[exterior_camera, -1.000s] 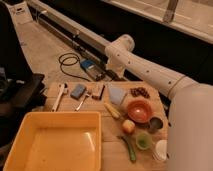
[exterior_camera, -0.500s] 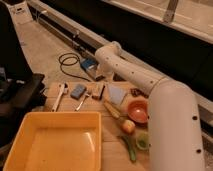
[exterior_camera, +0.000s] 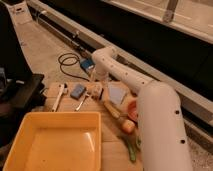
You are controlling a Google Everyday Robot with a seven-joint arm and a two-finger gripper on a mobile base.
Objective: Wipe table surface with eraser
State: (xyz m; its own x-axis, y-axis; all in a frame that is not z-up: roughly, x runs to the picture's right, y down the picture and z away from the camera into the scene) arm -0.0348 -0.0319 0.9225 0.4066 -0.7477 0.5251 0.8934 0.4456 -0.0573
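The table surface [exterior_camera: 111, 134] is a light wooden plank top in the lower middle of the camera view. The eraser [exterior_camera: 97, 92], a small brown-tan block, lies near the table's far edge, between a blue-grey pad [exterior_camera: 77, 91] and a pale blue cloth square [exterior_camera: 117, 93]. My white arm rises from the lower right, bends at an elbow [exterior_camera: 106, 54] and comes down to the gripper [exterior_camera: 94, 81]. The gripper hangs just above and behind the eraser. I cannot tell whether it touches the eraser.
A big yellow tub [exterior_camera: 57, 142] fills the near left of the table. A white tool [exterior_camera: 58, 96] and a utensil [exterior_camera: 82, 101] lie at the far left. An orange bowl [exterior_camera: 132, 109], a fruit [exterior_camera: 128, 126] and a green vegetable [exterior_camera: 131, 148] sit beside my arm.
My arm has swung left and forward, now hiding the table's right side and its dishes. The gripper has moved from above the cloth to the eraser at the far edge.
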